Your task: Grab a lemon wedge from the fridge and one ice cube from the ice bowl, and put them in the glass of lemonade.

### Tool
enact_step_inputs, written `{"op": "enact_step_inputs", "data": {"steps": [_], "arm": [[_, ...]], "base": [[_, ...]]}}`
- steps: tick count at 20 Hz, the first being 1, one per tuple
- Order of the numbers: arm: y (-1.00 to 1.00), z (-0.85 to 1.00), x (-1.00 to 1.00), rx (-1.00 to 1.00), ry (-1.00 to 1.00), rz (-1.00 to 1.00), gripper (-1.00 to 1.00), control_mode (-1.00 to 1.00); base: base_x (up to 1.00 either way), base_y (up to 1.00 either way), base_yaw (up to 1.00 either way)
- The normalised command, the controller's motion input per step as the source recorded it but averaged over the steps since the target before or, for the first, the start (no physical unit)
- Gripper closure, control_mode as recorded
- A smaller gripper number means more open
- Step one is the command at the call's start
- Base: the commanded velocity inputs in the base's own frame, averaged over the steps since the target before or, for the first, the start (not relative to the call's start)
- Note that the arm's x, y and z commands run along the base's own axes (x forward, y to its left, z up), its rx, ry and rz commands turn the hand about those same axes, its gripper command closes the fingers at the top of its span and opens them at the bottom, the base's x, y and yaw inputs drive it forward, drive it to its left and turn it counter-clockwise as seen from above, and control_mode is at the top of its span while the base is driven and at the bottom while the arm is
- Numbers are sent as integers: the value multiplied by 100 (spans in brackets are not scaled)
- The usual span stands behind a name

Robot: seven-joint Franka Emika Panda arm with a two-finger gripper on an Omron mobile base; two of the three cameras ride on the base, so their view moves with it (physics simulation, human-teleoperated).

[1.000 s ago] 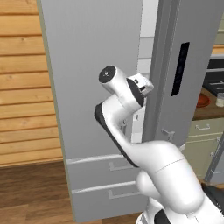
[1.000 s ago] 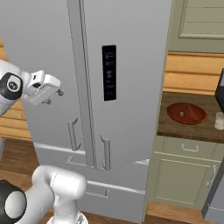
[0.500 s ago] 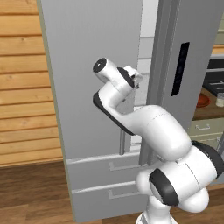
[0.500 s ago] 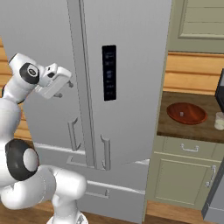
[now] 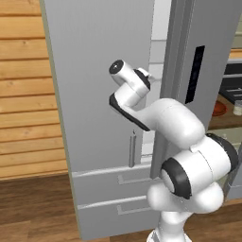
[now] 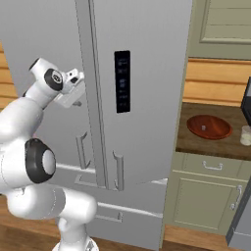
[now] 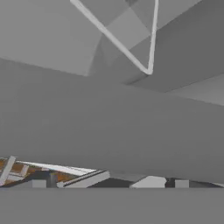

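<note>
Your gripper [image 6: 78,88] sits at the gap of the fridge [image 6: 147,98], right door ajar; can't tell whether its fingers are apart or together. Ice bowl [image 6: 210,127] is on the counter to the right, glass of lemonade [image 6: 245,135] just beside it.

Tall grey fridge [image 6: 147,98] with right door [image 5: 99,85] ajar, black panel on right door, reddish-brown ice bowl [image 6: 210,127] on the counter's middle, pale glass [image 6: 245,135] at its right edge

wood-plank wall [image 5: 23,90], wooden floor [image 5: 33,208], beige cabinets [image 6: 206,196].
</note>
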Motion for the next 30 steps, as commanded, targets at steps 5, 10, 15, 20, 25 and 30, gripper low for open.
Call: {"op": "enact_step_inputs", "data": {"steps": [5,10,15,20,25,30], "arm": [[-5,-17,56,-5,3,12,-100,-100],[-13,-22,41,-7,1,14,-100,-100],[-85,-14,-4,-1,-2,14,-100,-100],[-100,-11,-30,0,-8,16,-100,-100],[-100,-3,-53,0,-11,15,-100,-100],[-100,0,-98,0,-19,6,-100,-100]], "base": [[0,0,0],[0,0,0],[0,0,0],[0,0,0],[0,0,0],[0,0,0]]}}
